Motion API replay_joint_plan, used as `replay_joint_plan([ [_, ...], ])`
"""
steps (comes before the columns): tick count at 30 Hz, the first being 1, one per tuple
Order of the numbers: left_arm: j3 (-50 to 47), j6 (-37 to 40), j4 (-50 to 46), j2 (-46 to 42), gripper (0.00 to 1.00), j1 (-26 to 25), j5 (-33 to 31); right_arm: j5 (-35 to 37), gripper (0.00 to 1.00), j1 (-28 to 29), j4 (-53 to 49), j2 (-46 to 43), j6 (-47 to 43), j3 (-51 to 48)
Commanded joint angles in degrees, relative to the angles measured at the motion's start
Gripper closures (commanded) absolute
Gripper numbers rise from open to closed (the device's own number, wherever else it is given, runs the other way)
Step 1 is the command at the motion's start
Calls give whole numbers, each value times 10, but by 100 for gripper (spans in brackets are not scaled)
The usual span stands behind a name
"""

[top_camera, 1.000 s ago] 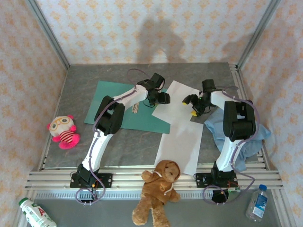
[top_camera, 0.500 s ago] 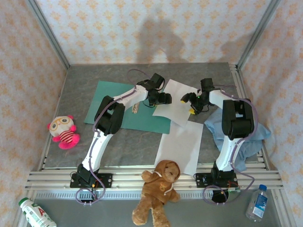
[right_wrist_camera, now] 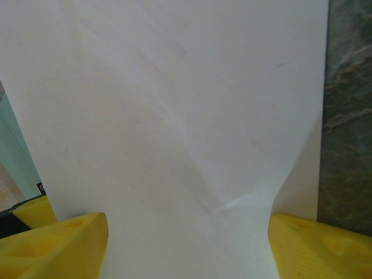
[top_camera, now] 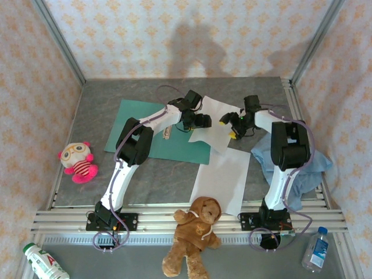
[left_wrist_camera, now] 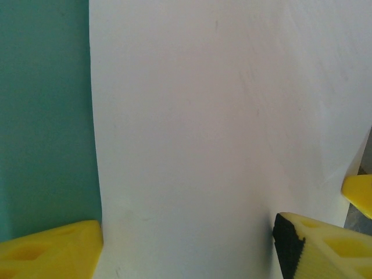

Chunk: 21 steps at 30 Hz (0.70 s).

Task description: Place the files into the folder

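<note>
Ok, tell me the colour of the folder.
Teal green. The folder shows best in the top external view.

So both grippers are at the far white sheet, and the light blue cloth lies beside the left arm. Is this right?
Not quite. The light blue cloth lies beside the right arm, as the top external view shows. The rest holds: the left gripper and the right gripper are both at the far white sheet.

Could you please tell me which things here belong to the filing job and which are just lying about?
Job: teal folder, far white sheet, near white sheet.
Lying about: blue cloth, teddy bear, pink plush, water bottle, white bottle.
</note>
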Motion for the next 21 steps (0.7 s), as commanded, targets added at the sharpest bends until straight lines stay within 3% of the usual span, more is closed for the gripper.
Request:
replay_joint_plan([
  [1,-14,-4,-14,10,25,-6,6,4,26,9,-4,16,15,10],
  [8,-33,-35,8,-6,34,1,9,1,26,8,-22,-2,9,21],
  [15,-74,-96,63,-45,49,20,34,-34,25,-16,-35,-53,8,14],
  [21,-92,-144,88,-69,53,31,55,-80,24,-37,-33,-95,21,-14],
])
